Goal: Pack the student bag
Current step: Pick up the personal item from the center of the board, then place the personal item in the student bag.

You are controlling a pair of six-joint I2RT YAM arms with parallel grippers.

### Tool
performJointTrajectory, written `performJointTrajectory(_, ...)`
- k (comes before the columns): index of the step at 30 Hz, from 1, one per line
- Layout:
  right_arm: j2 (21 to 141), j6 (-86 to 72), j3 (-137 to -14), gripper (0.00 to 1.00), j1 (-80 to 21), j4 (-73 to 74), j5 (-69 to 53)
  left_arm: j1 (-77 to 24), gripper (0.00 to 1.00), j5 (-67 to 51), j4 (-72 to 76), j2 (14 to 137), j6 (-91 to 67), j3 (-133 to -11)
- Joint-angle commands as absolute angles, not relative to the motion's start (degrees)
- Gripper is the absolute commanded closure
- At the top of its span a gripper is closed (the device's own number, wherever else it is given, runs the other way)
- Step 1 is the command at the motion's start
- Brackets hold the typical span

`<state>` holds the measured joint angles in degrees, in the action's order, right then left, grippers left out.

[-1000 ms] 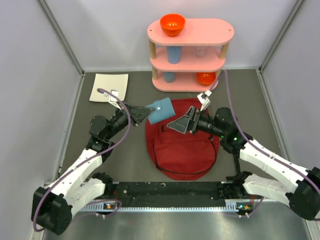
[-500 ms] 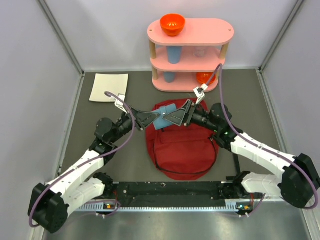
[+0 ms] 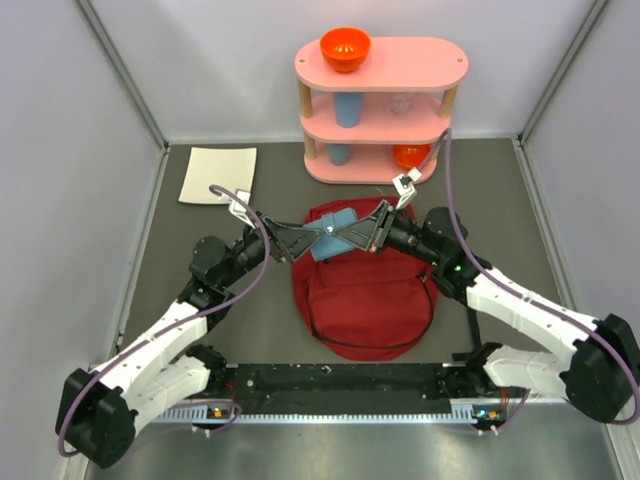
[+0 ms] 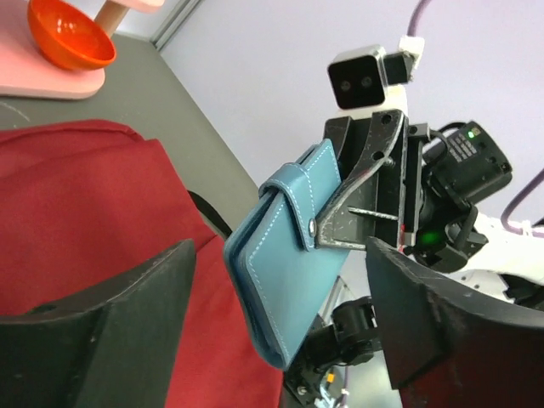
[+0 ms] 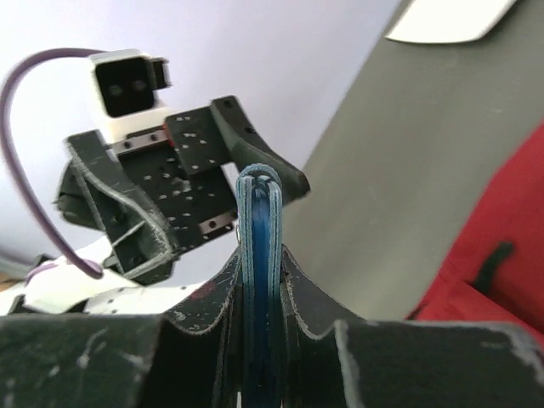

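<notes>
Student bag (image 3: 365,300): dark red, lying flat on the desk (image 3: 480,200) between the two arms, its far end just in front of the pink shelf (image 3: 380,110). No open mouth can be made out from above.

Blue wallet (image 3: 330,243): held in the air over the far end of the bag, where the two end effectors meet.

Right end effector (image 3: 360,235): clenched on the wallet.
Left end effector (image 3: 305,238): released, fingers spread to either side of the wallet and not touching it.

Step judged: a hand-over of the wallet, with the right arm taking it.

To do it well:
- The left end effector is best drawn straight back along its own line, so that neither finger clips the wallet.
- The right grip is best kept firm, since the fingers reach in only as far as the snap and the wallet could swing.
- The bag's opening must be found before the wallet is lowered.

Views compared:
- Left wrist: the wallet's broad face, stitched flap and snap are shown, with clear space beside each finger.
- Right wrist: the wallet is seen edge-on, squeezed between both fingers (image 5: 293,280).
- Top: the wallet is partly hidden, but only here is its position over the bag given.
</notes>
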<state>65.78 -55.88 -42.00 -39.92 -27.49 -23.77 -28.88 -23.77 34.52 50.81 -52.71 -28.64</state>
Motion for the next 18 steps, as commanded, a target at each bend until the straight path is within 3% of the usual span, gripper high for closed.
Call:
performJointTrajectory(1,58.4,-50.1,-42.8,1.00,-38.3,-13.0,-12.9,-28.9,0.04,-23.6,28.8,50.8,-46.6,-32.5)
performJointTrajectory(8,42.2,-47.3,-39.2,1.00,-34.5,12.5,11.5,-30.6,0.02,-20.7,6.6,59.0,-29.6,-44.9)
performJointTrajectory(18,23.7,-46.9,-37.6,0.99,-34.3,27.3,26.8,-38.1,0.01,-16.0,-12.0,87.3,-8.1,-68.4)
